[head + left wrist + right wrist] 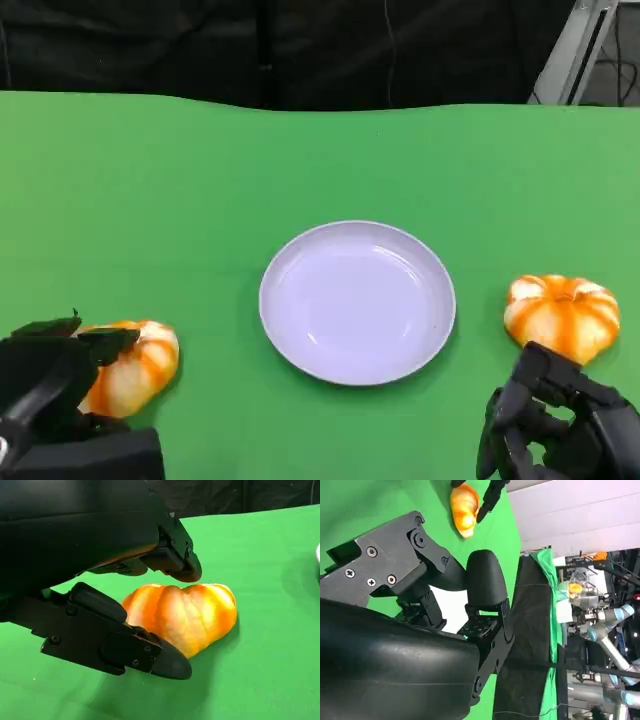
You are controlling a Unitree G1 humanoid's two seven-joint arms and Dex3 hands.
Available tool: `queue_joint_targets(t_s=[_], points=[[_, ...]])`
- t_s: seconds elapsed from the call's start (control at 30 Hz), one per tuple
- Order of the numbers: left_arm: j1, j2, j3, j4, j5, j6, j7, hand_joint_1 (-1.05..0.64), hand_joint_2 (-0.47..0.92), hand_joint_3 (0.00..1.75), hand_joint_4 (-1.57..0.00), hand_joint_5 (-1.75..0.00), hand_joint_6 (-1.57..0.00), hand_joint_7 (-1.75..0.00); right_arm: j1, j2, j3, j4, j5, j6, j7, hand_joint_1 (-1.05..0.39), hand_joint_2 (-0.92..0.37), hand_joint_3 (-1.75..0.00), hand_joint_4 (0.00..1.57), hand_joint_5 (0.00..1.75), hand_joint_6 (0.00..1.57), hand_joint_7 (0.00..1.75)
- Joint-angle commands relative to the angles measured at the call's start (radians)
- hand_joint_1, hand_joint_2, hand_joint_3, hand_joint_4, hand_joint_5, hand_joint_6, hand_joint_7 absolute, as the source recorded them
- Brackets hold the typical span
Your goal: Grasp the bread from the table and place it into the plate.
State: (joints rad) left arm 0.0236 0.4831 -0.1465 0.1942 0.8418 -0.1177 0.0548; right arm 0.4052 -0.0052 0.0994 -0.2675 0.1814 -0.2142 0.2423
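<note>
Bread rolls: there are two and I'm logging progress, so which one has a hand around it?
The roll left of the plate: the left hand has fingers on either side of it. The other roll lies untouched.

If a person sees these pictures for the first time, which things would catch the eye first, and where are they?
First the white plate, bare at the middle of the green table. Then two orange breads: the left bread lies near the table's front edge between the fingers of the left hand, and the right bread lies right of the plate, just beyond the right hand.
</note>
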Motion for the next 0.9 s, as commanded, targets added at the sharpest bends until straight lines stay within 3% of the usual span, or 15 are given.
queue_joint_targets(t_s=[0.03,0.9], points=[[-0.013,0.026,-0.009,0.016,-0.012,0.006,0.027,-0.75,0.92,0.1,-0.37,-0.01,-0.5,-0.01,0.002,-0.006,-0.004,-0.005,0.012,-0.009,0.003,-0.14,-0.57,-1.21,0.85,1.75,0.68,1.69],[-0.041,0.027,-0.056,0.056,-0.035,0.047,0.022,-0.74,0.92,0.09,-0.37,0.0,-0.5,0.0,0.008,-0.007,-0.007,-0.015,0.006,-0.016,0.003,-0.13,-0.58,-1.19,0.85,1.75,0.68,1.69]])
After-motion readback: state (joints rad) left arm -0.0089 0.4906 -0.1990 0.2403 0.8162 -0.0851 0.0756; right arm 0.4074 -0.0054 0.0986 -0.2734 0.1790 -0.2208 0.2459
